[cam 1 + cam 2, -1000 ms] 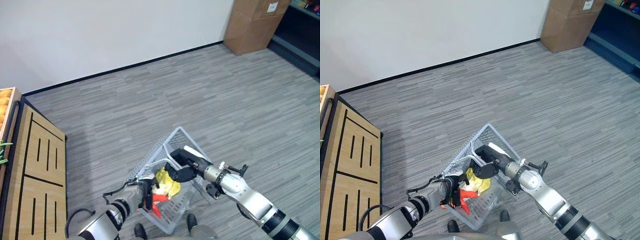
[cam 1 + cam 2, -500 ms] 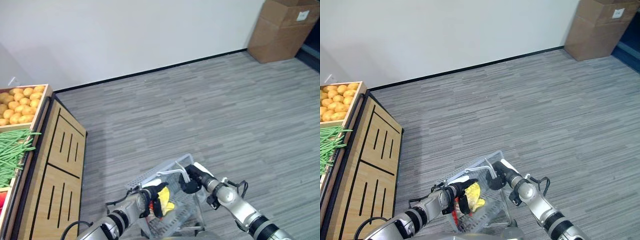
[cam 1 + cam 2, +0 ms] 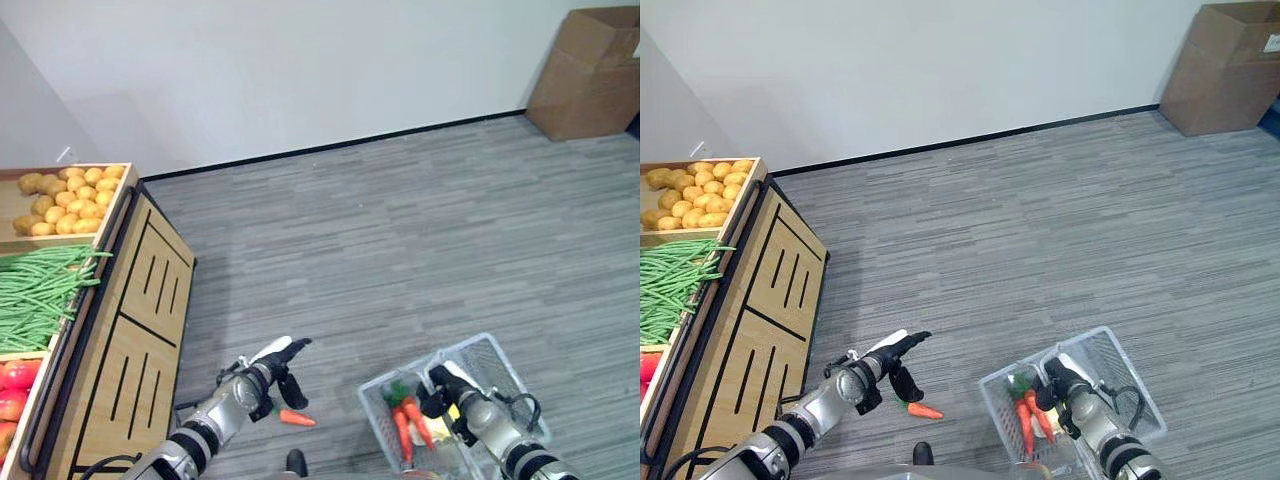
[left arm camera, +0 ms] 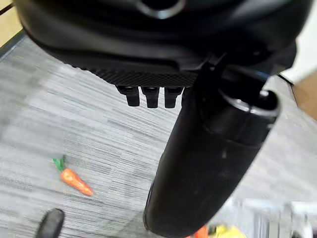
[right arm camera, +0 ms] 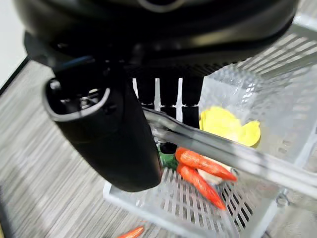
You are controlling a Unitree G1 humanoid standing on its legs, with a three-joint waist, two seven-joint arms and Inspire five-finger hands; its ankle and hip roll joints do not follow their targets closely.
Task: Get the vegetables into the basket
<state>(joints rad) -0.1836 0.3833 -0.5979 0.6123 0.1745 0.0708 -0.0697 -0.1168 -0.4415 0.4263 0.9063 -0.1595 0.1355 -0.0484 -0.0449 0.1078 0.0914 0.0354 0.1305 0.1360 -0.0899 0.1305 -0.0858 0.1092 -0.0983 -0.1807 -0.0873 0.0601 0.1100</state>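
**Left hand free, right hand closed on handle**

The left hand [image 3: 272, 364] reaches forward on its silver-grey arm from the lower left, fingers [image 4: 146, 96] straight and relaxed, holding nothing. The right hand [image 3: 441, 392] sits low at the lower right, its fingers [image 5: 168, 99] and thumb curled round the clear plastic basket handle [image 5: 223, 153].

A brown cardboard box [image 3: 598, 72] stands on the grey plank floor [image 3: 400, 230] against the white wall [image 3: 300, 70]. A slatted light-wood produce stand [image 3: 130, 330] occupies the left, possibly black-framed.
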